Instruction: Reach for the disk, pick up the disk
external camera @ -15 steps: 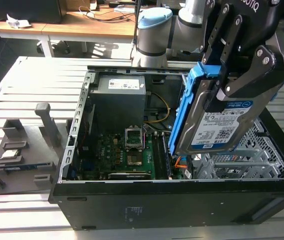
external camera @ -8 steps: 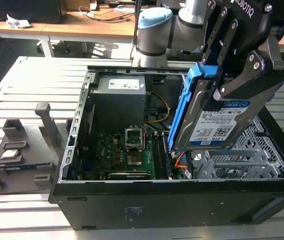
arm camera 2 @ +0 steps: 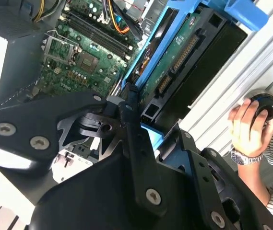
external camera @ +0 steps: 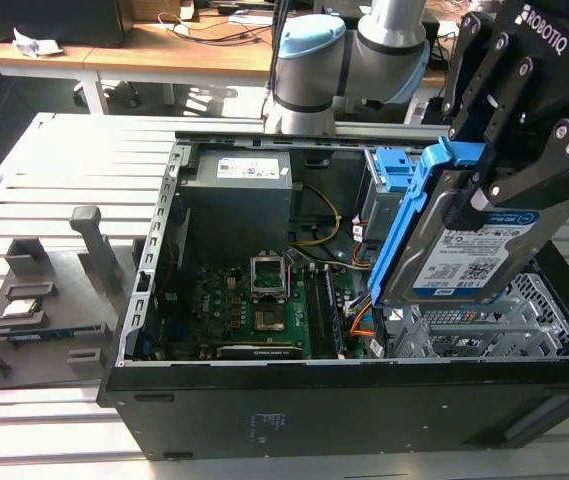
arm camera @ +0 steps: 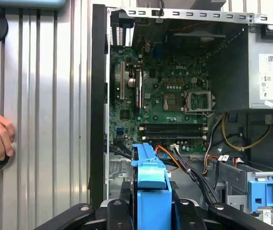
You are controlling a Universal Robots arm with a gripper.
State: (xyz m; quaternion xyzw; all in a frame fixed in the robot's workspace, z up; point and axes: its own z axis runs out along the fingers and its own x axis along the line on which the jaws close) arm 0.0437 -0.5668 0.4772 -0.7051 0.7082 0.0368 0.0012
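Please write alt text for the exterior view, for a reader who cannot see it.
A black gripper holds the disk, a silver drive in a blue frame, tilted above the open computer case. Inside the case lie a green motherboard and a grey power-supply box. A grey fixture tray sits on the slatted table at the exterior view's left.
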